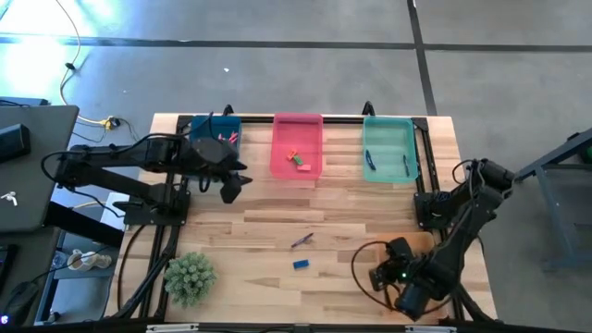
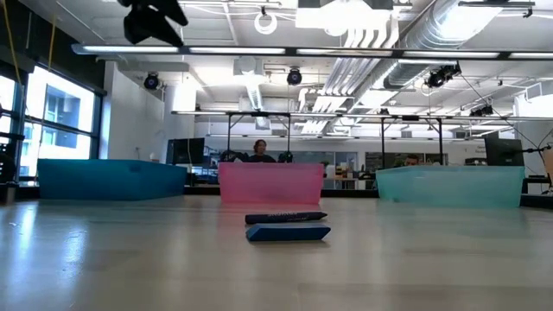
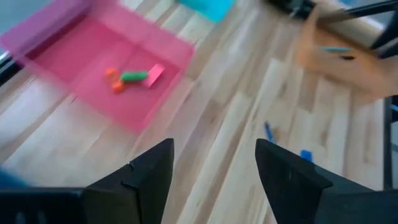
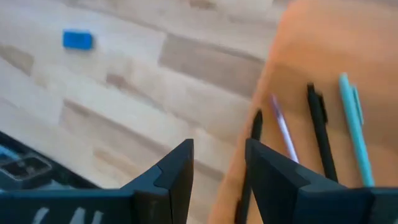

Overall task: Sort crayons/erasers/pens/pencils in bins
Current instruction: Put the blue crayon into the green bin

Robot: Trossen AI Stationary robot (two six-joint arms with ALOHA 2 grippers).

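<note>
Pale wood lies open in front of the pink bin (image 1: 297, 146), bearing only a blue eraser (image 1: 301, 264) and a purple stick (image 1: 302, 240). That bin holds orange, green and pink erasers (image 3: 132, 76). The left gripper (image 1: 231, 189), just beside it, has its fingers apart and empty; the right gripper (image 4: 217, 180), well away over the orange bin (image 4: 323, 68) of pens, likewise.

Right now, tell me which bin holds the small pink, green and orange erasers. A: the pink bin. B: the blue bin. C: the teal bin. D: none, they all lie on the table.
A: the high view and the left wrist view show the small colored erasers lying inside the pink bin, while only a blue eraser and a thin stick lie loose on the table.
</note>
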